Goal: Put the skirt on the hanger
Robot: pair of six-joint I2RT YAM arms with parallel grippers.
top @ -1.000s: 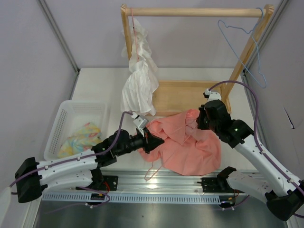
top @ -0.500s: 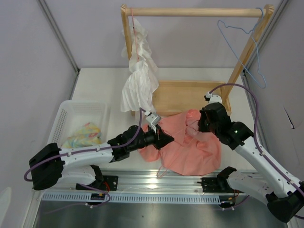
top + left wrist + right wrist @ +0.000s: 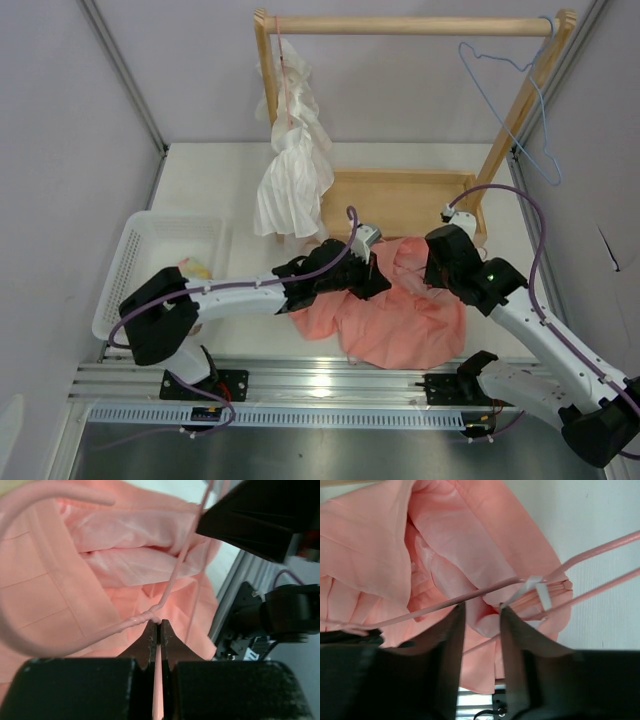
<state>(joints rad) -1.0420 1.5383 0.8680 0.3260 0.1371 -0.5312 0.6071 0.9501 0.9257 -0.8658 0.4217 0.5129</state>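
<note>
— What is carrying everything here?
— A pale table (image 3: 210, 180), with a metal rail (image 3: 300, 378) along its near edge.
— And lying on it?
— A white slatted basket (image 3: 115, 270) at the left. The skirt (image 3: 400, 320) is crumpled near, right of centre. A wooden rack (image 3: 400, 205) stands at the far side, its flat base just beyond the skirt.

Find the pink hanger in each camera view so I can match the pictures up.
Left wrist: the hanger runs through centre, its twisted neck pinched in the left gripper, hook curving top left.
Right wrist: its wires cross mid-frame, from the left to the right edge.
Top external: the thin wire cannot be picked out against the fabric.
Shared landmark: the skirt, in all three.
</note>
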